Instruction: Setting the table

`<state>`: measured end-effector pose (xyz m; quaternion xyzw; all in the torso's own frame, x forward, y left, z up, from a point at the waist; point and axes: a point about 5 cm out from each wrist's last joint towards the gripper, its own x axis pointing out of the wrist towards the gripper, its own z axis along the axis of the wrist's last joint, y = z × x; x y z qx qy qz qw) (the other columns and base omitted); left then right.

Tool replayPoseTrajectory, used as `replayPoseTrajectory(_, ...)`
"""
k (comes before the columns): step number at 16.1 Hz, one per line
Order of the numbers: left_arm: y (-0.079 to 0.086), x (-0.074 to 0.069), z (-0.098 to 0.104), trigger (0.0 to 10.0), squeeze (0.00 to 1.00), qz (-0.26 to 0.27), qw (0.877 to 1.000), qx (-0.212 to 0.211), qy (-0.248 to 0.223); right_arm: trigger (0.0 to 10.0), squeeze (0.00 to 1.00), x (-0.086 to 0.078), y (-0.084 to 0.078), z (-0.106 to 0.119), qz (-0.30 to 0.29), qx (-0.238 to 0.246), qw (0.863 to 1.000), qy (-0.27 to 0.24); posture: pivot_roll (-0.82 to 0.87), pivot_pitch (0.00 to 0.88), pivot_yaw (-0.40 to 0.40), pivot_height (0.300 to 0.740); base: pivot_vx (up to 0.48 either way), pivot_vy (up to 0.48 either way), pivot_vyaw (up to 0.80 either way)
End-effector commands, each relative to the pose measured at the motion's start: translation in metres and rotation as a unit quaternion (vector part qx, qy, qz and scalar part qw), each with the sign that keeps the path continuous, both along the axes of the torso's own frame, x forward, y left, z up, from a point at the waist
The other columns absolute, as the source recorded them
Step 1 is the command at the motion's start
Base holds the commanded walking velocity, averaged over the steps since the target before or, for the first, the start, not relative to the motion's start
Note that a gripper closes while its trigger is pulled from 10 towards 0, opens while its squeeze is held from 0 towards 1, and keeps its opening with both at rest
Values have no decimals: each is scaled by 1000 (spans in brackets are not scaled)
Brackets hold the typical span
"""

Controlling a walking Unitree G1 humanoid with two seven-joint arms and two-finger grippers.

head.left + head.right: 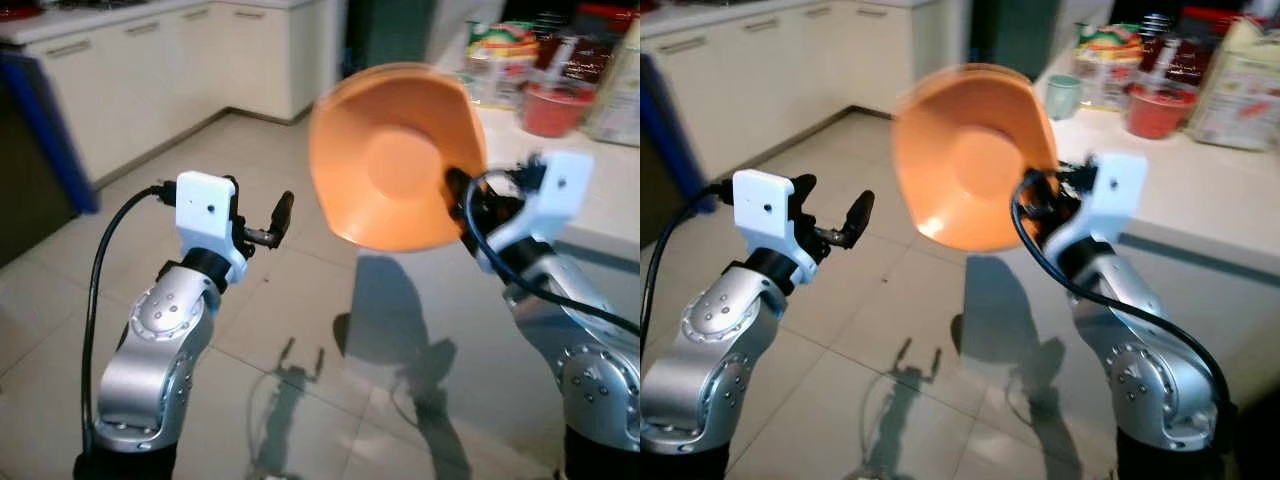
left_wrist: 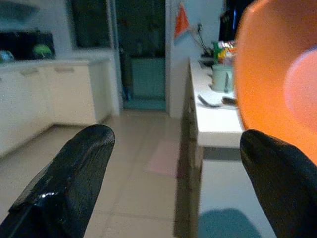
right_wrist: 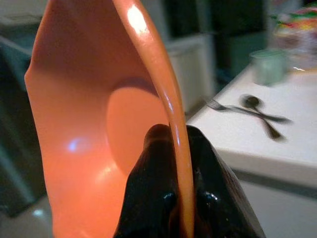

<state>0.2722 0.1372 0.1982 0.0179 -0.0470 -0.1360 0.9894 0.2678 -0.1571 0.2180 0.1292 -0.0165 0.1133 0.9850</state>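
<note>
The orange bowl [image 1: 395, 160] is in the air, held on edge with its hollow turned toward the robot's head, and it is empty — no food or liquid shows inside it. The right gripper [image 3: 171, 173] has it by the rim: in the right wrist view the two black fingers are pressed together on the thin orange edge, one on the inner side and one on the outer side. The bowl hangs over the tiled floor [image 1: 300, 330], just beside the edge of the white counter [image 1: 1200, 190], so I judge that the table setting is only at the carrying stage; this bowl is not yet set down anywhere. The left gripper [image 1: 262, 228] is raised at about the same height, near the bowl but apart from it, and its fingers [image 2: 69, 183] stand wide apart with nothing between them. On the counter a fork [image 3: 225, 107] and a spoon [image 3: 257, 109] lie crossed over each other, and a pale green cup [image 1: 1063, 96] stands behind them; whether anything is in the cup cannot be seen. Farther back there is a red container [image 1: 1160, 110] and some packets and bottles [image 1: 1110, 60] — their contents are too blurred to tell. What is left, as I judge it, is to bring the bowl level and place it on the counter near the cutlery.
</note>
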Motion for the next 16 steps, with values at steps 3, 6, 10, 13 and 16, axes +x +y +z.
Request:
replayPoseTrajectory(3,13,0,-6,10000,0,32,999,24,13,10000,0,-4,-4,-13,16,-12,1000,19,67,0,-31,740,0,0,-800)
replayPoseTrajectory(6,12,1,-11,10000,0,38,998,40,3,10000,0,-4,-9,-22,3,-38,999,27,49,0,-45,740,0,0,-800)
replayPoseTrajectory(10,2,1,-16,10000,0,31,997,70,2,10000,0,-1,-21,-42,-45,-69,995,61,70,0,-59,740,0,-409,-600)
replayPoseTrajectory(13,3,6,-17,10000,0,35,997,68,-1,10000,0,-1,-28,-39,-67,-75,994,52,37,0,-45,740,0,-465,0)
replayPoseTrajectory(16,-2,8,-15,10000,0,36,997,62,-6,10000,0,3,-35,-37,-78,-79,993,46,44,0,-47,740,0,-466,0)
